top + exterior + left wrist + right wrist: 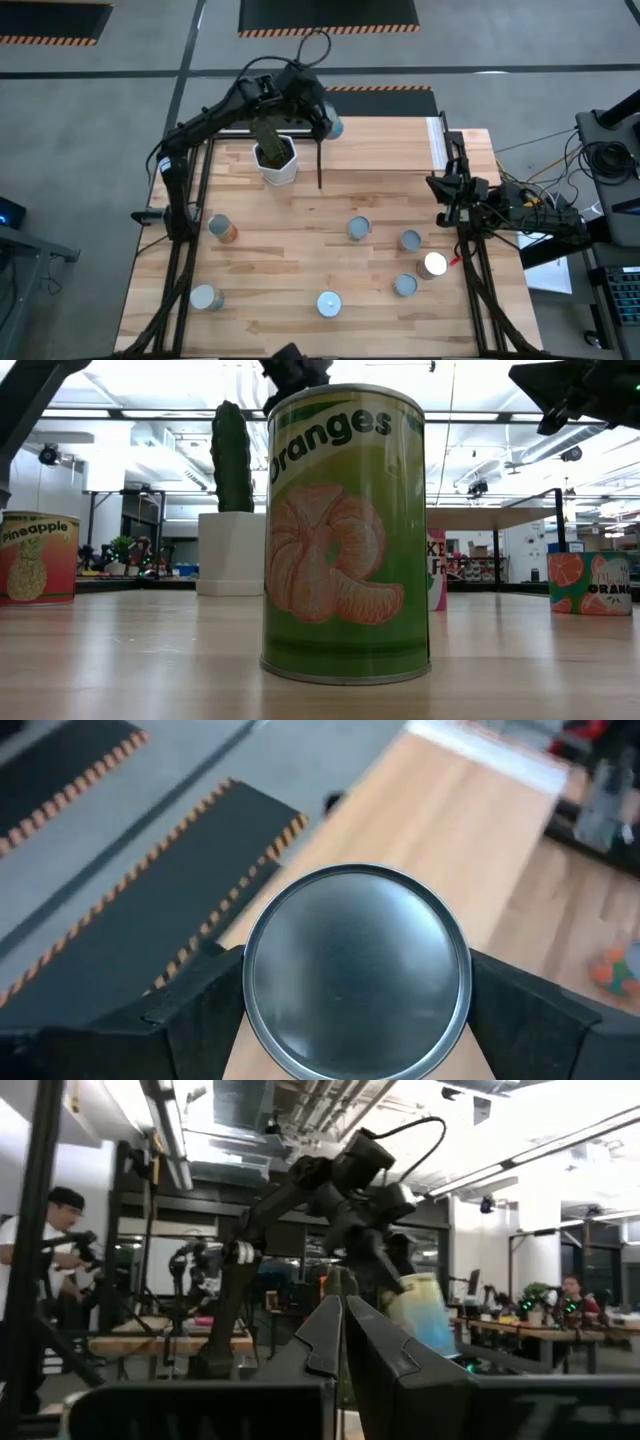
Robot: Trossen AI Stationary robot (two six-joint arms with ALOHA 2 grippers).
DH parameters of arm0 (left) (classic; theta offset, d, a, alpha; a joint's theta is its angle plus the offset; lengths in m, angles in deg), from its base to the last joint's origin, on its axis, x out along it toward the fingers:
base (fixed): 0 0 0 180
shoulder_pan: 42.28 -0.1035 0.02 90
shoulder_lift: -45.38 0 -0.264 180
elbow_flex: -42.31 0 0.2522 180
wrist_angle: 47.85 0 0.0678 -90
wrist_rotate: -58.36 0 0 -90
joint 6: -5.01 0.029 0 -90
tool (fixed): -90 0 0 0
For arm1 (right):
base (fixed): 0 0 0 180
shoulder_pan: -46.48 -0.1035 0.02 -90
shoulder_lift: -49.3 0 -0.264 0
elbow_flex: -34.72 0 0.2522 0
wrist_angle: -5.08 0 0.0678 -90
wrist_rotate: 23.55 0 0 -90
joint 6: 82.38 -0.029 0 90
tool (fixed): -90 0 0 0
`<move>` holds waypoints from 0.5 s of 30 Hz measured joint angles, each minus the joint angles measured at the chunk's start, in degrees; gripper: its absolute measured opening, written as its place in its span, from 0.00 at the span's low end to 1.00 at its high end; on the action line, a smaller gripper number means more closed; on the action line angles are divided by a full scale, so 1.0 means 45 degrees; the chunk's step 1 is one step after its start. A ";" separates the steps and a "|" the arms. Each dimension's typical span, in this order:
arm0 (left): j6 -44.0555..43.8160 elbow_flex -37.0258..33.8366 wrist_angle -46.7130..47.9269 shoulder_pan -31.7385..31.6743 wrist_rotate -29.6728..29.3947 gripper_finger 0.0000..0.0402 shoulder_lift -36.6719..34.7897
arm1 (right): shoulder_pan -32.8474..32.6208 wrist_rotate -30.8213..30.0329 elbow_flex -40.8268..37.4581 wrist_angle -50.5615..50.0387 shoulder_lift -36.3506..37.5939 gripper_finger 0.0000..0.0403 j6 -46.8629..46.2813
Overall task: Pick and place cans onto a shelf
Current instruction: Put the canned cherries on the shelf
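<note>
**Left arm holding can at far edge of table; right arm parked**

Left gripper [328, 124] out over the far edge of the shelf, a light wooden rectangular board with a white strip down one side [385, 150], raised at the back of the slatted wooden tabletop [280, 270]. Fingers spread wide and clamped on either side of a small metal can with a shiny silver round top [355, 970], one dark finger [205, 1010] against each flank of it. Can tilted between them, lid facing the wrist camera; grey floor and a black mat with orange hazard stripes [170, 910] visible past it.

Right gripper [440, 186] at the right side of the table, near the shelf's white strip, fingers pressed together with nothing between them. From its wrist, the left arm seen across the room carrying the pale can.

Seven more cans loose on the tabletop: one with an orange side [221, 228] at left, one [205, 297] nearer the front left, one [329, 303] front centre, one [359, 228] mid-table, three clustered at right [410, 240], [434, 264], [404, 285].

White hexagonal pot with a green cactus [275, 160] on the tabletop, left of the shelf, just beside the left arm.

Low view filled by a green "Oranges" can [345, 530]; a pineapple-labelled can [38, 558] far left.
</note>
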 joint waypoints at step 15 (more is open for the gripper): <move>0.0282 0.0520 -0.0475 0.0454 0.0238 0.79 0.1671 | 0.0000 -0.0261 -0.0002 -0.0052 -0.0076 0.02 0.0223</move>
